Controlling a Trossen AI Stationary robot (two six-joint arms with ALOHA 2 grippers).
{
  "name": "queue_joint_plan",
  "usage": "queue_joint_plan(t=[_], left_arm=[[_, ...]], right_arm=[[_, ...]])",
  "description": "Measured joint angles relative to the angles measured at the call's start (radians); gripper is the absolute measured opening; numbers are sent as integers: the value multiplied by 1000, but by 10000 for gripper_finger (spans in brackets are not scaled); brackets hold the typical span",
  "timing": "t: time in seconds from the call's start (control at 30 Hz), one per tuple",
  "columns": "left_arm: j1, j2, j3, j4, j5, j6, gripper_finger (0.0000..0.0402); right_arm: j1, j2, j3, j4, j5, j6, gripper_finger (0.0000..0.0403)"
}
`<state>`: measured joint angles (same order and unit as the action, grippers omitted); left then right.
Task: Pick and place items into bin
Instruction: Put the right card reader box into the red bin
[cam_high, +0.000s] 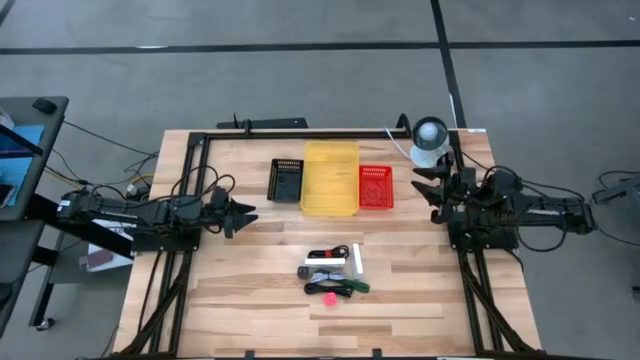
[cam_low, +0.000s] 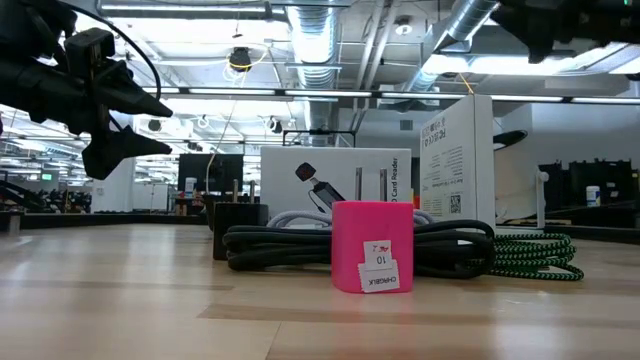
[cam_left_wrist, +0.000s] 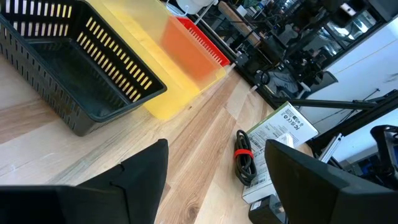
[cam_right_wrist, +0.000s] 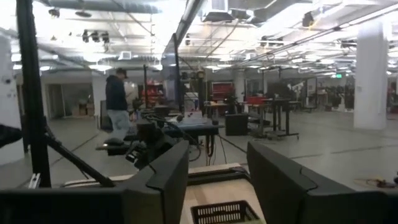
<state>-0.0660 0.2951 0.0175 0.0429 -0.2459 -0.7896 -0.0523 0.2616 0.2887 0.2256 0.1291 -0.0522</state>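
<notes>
- Overhead, the left arm lies stretched across the desk's (cam_high: 250, 300) nine o'clock edge, its left tool (cam_high: 243, 216) pointing toward three o'clock with the dark fingers (cam_left_wrist: 140, 180) spread wide apart and nothing between them.
- Opposite, the right arm sits folded at the three o'clock edge; the right tool (cam_high: 428, 188) points toward nine o'clock, and its two broad black fingers (cam_right_wrist: 165, 177) stand apart with an empty gap, raised above the desk.
- Three bins stand in a row toward twelve o'clock of the desk's middle: a black slotted plastic basket (cam_high: 287, 180), a larger translucent yellow bin (cam_high: 330, 178) touching it, and a small red mesh-walled basket (cam_high: 376, 187) at the yellow bin's three o'clock side.
- The items lie bunched toward six o'clock from the bins, well apart from both tools.
- A white flat card-reader box (cam_low: 335, 185) stands on edge behind the heap, and a second white box (cam_low: 455, 165) leans upright beside it.
- A coiled black cable (cam_low: 290, 245) lies in glossy loops; one coil carries a red band (cam_left_wrist: 243, 153) in the left wrist view.
- A green-and-black braided cable (cam_low: 530, 255) sits coiled at the heap's edge.
- A small pink block (cam_low: 371, 245), smooth and rounded with a white label, stands at the heap's six o'clock edge, touching the black cable.
- The desk is pale planked wood with a black frame.
</notes>
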Motion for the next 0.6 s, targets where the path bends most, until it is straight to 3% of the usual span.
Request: queue_joint_plan(t=[0.17, 0.3, 0.5, 0.6], left_arm=[[0, 0, 0, 0, 0, 0, 258], [0, 0, 0, 0, 0, 0, 258], [0, 0, 0, 0, 0, 0, 258], [0, 0, 0, 0, 0, 0, 258]], right_arm=[[30, 138, 131, -31, 2, -9, 170], [33, 242, 270, -160, 52, 24, 173], [32, 378, 521, -526, 263, 189, 172], [29, 449, 650, -742, 291, 297, 171]])
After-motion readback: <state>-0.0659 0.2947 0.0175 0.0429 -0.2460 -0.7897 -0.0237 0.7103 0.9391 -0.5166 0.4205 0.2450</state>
